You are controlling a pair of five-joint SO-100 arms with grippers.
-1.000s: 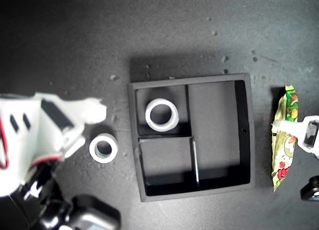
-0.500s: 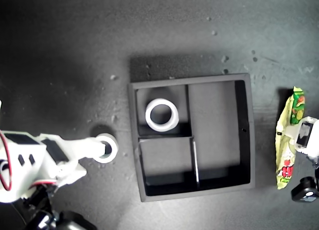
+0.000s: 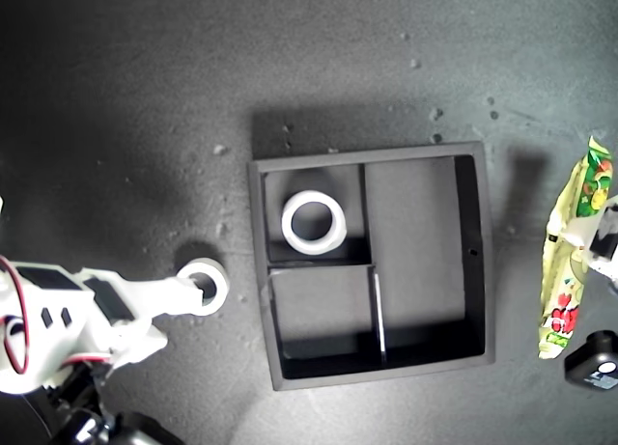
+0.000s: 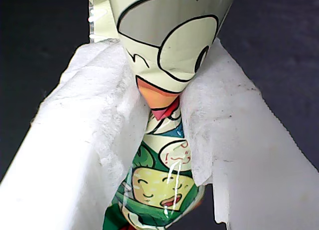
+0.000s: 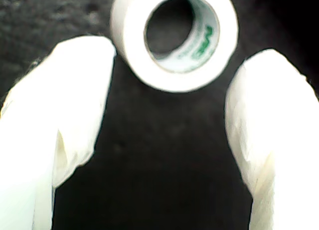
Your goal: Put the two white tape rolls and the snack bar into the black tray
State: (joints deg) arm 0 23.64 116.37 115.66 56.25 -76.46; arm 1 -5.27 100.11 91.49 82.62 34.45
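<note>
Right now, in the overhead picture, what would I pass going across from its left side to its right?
My second hand at the smaller tape roll → larger tape roll inside the black tray → snack bar, pinched by my first hand.

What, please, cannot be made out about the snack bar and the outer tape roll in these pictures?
- Snack bar: exterior view, my first end effector covers its middle; the wrist view cuts off both ends.
- Outer roll: exterior view, my second end effector overlaps one side.
- Green print inside that roll: wrist view, blurred, unreadable.

Green lettering inside the tape roll's core (image 5: 197, 43), illegible; snack bar (image 4: 169, 55) shows cartoons only.
</note>
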